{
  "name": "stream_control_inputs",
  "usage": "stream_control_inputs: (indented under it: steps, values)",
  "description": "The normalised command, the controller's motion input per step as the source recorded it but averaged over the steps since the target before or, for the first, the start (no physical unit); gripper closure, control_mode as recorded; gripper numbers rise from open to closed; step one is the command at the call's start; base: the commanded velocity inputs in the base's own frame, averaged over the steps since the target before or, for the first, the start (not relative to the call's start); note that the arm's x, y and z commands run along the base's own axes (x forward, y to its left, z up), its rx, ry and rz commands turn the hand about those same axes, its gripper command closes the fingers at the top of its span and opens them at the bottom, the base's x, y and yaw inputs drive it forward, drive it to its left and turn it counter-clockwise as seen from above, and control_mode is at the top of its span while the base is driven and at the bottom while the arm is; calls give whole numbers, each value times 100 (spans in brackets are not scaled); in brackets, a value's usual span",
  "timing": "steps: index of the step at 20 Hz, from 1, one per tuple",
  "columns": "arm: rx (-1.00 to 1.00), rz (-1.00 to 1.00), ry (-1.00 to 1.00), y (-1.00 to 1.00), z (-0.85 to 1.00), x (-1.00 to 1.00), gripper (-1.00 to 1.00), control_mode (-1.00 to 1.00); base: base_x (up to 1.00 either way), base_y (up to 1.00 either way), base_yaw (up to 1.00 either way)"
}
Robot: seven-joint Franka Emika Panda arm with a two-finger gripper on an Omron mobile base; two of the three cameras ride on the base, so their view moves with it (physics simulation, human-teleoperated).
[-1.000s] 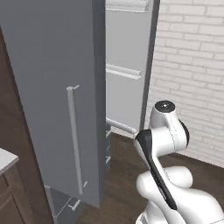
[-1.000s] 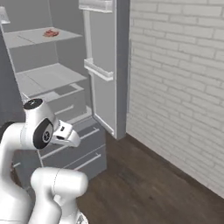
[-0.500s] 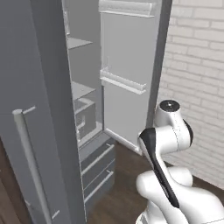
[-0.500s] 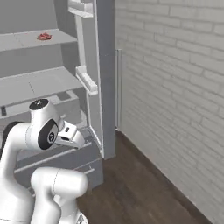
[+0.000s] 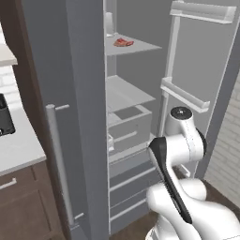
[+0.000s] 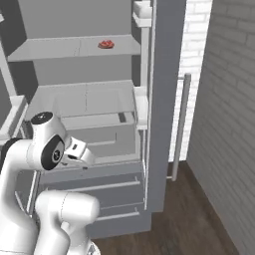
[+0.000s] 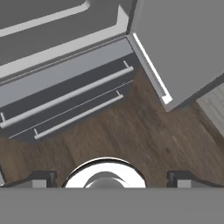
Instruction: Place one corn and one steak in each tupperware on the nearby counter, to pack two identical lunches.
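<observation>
Facing the open fridge (image 5: 131, 117), you see one steak (image 5: 123, 42), a flat red piece, lying on the top shelf (image 6: 74, 47) about midway between its front and back edges, with bare shelf all around it. Your gripper (image 7: 109, 179) hangs released, jaws spread wide with nothing between them, pointing down at the dark wood floor (image 7: 131, 135) in front of the two bottom drawers (image 7: 65, 103). Both fridge doors (image 6: 164, 99) stand open and frame the shelves on either side. You have a strip of pale bench (image 5: 16, 145) to the left, beyond the near door. One steak counted; two drawer handles visible below.
</observation>
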Motion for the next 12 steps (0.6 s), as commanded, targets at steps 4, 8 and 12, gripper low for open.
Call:
stream_control_inputs:
  steps: [4, 8, 12]
  values:
    - [0, 0, 0, 0, 0, 0, -100, 100, 79, -31, 18]
    - [0, 0, 0, 0, 0, 0, -100, 100, 16, 6, 37]
    - [0, 0, 0, 0, 0, 0, -100, 100, 22, -6, 30]
